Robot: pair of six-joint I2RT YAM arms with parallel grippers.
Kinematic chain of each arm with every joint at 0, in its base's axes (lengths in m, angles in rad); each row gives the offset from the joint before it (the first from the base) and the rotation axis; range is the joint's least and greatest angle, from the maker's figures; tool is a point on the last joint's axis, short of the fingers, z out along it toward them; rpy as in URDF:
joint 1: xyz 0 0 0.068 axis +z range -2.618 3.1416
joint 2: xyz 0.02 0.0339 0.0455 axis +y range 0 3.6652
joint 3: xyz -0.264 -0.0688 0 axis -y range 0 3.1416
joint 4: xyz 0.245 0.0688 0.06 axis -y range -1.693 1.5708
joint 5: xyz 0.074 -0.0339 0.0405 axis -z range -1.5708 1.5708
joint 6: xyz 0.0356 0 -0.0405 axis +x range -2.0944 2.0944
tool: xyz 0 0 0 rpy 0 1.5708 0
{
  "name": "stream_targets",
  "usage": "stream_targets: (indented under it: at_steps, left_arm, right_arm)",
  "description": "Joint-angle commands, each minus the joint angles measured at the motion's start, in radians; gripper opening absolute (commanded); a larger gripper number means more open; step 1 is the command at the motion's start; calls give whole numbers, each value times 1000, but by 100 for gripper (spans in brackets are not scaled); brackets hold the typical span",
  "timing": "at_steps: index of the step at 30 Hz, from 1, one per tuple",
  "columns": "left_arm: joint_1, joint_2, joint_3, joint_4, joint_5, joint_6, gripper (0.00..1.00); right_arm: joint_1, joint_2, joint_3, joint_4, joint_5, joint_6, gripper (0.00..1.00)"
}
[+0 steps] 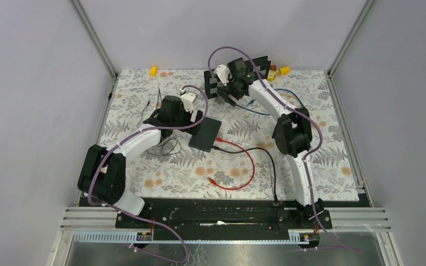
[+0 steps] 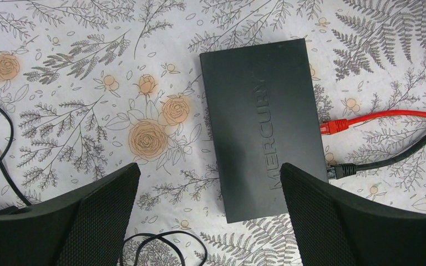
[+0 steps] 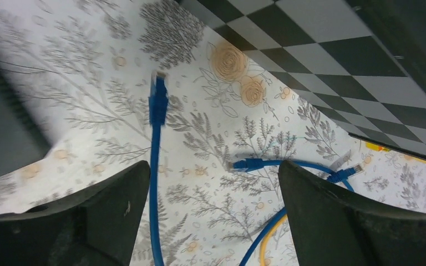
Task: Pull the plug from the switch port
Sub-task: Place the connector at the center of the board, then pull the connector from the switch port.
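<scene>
Left tool (image 2: 208, 169) spread, switch (image 2: 260, 111) lettering wrist-only

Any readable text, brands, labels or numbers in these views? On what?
"MERCURY": embossed on the top face of the black network switch, left wrist view.
Nothing else legible: the checkerboard and blue cables show no print, and anything in the top external view is too small to read.

Robot lab enclosure, grey walls (image 1: 33, 83), aluminium frame (image 1: 95, 39)
</scene>
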Motion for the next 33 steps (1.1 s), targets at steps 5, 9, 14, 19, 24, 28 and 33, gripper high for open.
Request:
stream_targets:
  at_steps: [5,9,14,19,24,28,33]
  left_arm:
    - [4,-10,21,8,-7,31,99]
    - [3,-19,9,0,-10,39,99]
    - [5,2,23,-43,5,48,99]
    - [4,26,22,-63,68,56,99]
    - [4,57,15,-69,157,75,99]
    - [4,95,24,-90,199,75,99]
    - [5,142,34,-113,216,70,99]
  right_arm:
    - [4,-180,-27,-62,-294,164,94]
    - [4,-208,-64,-72,-367,208,94]
    - [-14,-291,-240,6,-489,299,92]
    - [-28,-383,-497,144,-602,408,88]
    - [-41,-397,-637,233,-681,443,84]
    - [-69,-344,-668,260,-759,461,82]
    - [-93,-264,-673,270,-848,480,81]
